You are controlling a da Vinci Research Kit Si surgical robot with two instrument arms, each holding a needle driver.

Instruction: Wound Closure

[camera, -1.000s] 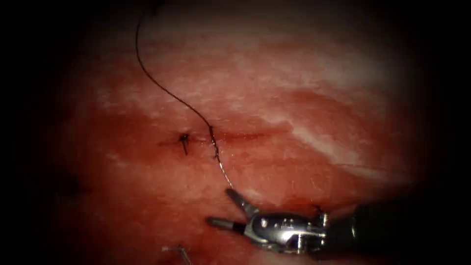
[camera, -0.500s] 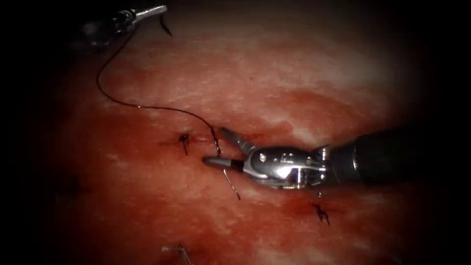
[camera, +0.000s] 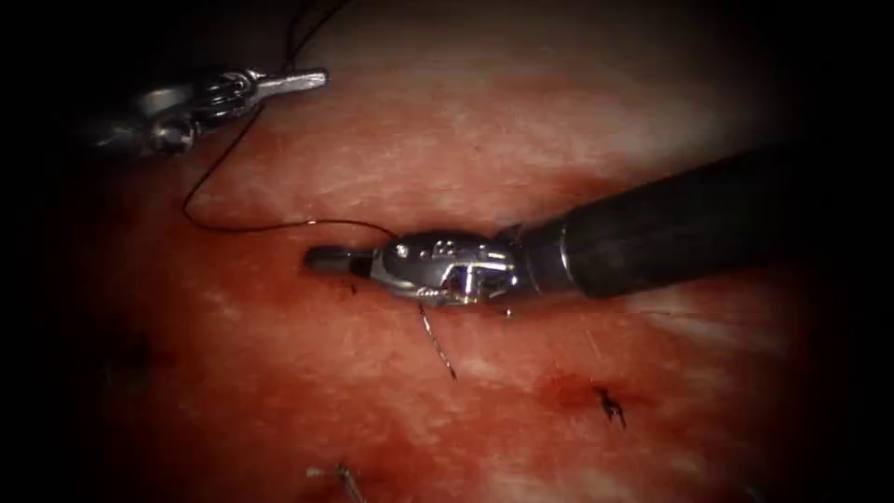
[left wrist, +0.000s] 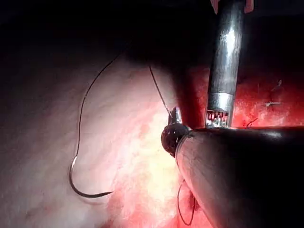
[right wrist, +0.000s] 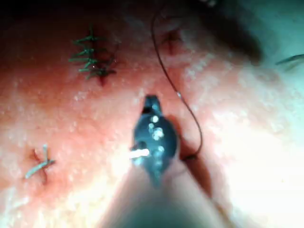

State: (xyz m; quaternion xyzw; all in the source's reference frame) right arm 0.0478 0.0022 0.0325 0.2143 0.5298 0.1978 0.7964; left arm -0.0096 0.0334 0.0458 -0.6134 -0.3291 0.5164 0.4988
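Endoscope view: the left tool (camera: 296,81) sits in the upper left of the frame with its jaws pressed together on the thread (camera: 233,226). From there the strand drops in a slack loop down the left side, then runs right to the stitch site at mid-frame. The right tool (camera: 321,259) comes in from the right and lies flat along the cut, which is largely hidden beneath it. Its jaws were spread 0.5 s ago and are now pressed together, but whether they pinch anything cannot be told. A short thread tail (camera: 438,343) pokes out below its wrist onto the tissue (camera: 559,121), and a finished stitch (camera: 610,402) sits at lower right.

Left wrist view: the curved needle (left wrist: 83,187) seems to lie loose on the tissue – held by neither tool, not driven in, the thread trailing from its blunt end. The left tool's small jaws grip the strand, and the right tool's shaft (left wrist: 223,71) crosses behind.

Right wrist view: the right tool's tip rests close over the tissue, with the thread curving just beside it. A row of green stitches (right wrist: 90,54) and a cut thread end (right wrist: 40,164) lie well apart from it.

Judged from this, 1 stitch has been passed and the work is on handling its 2 strands – likely the start of a knot. Any next move calls for a sure grip on the short tail, kept slack enough not to pull it out of the tissue.
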